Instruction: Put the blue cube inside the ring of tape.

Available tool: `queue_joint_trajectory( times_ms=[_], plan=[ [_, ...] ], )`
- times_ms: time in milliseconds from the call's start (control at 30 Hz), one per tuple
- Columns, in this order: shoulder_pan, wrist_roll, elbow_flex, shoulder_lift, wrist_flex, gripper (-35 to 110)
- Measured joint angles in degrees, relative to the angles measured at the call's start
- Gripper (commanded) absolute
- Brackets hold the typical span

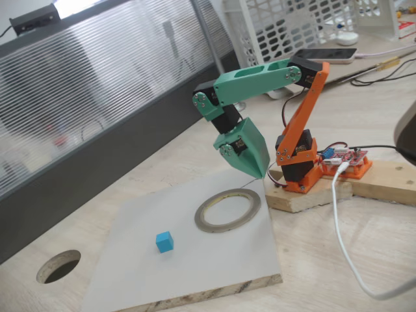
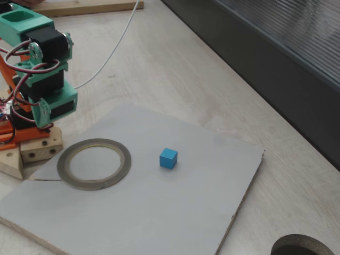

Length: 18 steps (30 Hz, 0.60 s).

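In a fixed view the blue cube (image 1: 164, 242) sits untouched on the grey board (image 1: 130, 273), near-left of the ring of tape (image 1: 227, 210); the tool (image 1: 250, 156) hangs folded above, gripper shut. In another fixed view the cube lies right of the ring, apart; judged: everything remains.

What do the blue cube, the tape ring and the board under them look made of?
Blue cube: matte, uniform colour, probably plastic or painted wood. Ring of tape: thin greyish-tan roll, slight sheen, yellowish inner rim. Board: grey laminate over chipboard, its edge speckled.
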Motion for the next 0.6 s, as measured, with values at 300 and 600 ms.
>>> queue_joint_trajectory(
  times_ms=[300, 600],
  plan=[
    [0.00, 0.44, -15.47, -0.18, 0.00, 2],
    [0.00, 0.44, -17.75, -0.18, 0.09, 2]
  ],
)
